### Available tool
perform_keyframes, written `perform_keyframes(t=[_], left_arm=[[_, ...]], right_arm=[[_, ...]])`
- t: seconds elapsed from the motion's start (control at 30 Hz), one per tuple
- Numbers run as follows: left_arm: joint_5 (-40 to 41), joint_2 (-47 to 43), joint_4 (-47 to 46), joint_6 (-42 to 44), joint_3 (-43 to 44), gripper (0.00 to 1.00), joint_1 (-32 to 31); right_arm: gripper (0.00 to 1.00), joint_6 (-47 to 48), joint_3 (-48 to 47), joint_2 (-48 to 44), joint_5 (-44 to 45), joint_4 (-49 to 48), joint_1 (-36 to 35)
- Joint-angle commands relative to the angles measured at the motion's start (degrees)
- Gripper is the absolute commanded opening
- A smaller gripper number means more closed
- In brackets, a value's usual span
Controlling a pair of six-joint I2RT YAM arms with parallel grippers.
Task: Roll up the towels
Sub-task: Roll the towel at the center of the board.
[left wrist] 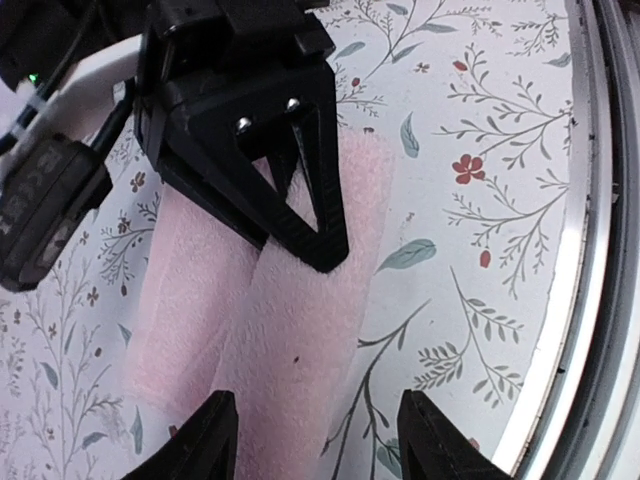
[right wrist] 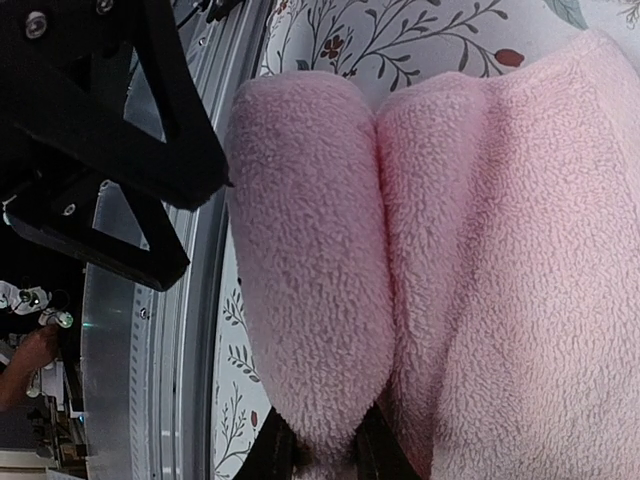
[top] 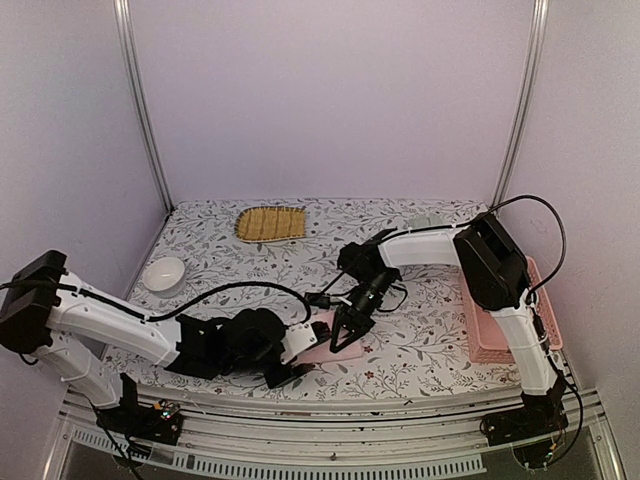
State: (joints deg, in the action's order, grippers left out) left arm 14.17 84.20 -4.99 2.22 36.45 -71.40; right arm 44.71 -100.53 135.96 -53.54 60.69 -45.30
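The pink towel (left wrist: pixel 285 330), partly rolled, lies under both pincers on the flowered table (left wrist: pixel 470 250). The right pincer (right wrist: pixel 325 455) is nearly closed, nipping the roll's fold. Just opposite it, the left pincer (left wrist: pixel 318 440) stands open over the towel, holding nothing.

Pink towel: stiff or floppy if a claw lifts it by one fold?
Likely floppy: the pink towel bulges softly around the right claw pinching one fold. Its fleecy pile probably grips rather than slips. The loose roll may unroll if pushed.
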Motion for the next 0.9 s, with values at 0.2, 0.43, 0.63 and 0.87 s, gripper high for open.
perform_keyframes(t=[0.2,0.43,0.63,0.87], left_arm=[[9.4,13.4,-4.3,17.2,6.7,0.60,-0.9],[6.9,16.9,-3.6,15.4,7.4,0.45,-0.9],[5.3,18.0,-0.3,13.4,9.3,0.24,-0.9],[-6.6,20.0,13.4,4.6,16.1,0.10,1.0]], right_arm=[[0.14,-1.2,1.7,5.5,7.9,2.3,-0.5],[0.15,-0.9,1.6,5.2,7.6,2.6,-0.5],[0.34,1.1,0.4,1.8,5.1,5.8,-0.2],[0.49,2.8,-3.5,-10.0,-0.5,9.0,4.5]])
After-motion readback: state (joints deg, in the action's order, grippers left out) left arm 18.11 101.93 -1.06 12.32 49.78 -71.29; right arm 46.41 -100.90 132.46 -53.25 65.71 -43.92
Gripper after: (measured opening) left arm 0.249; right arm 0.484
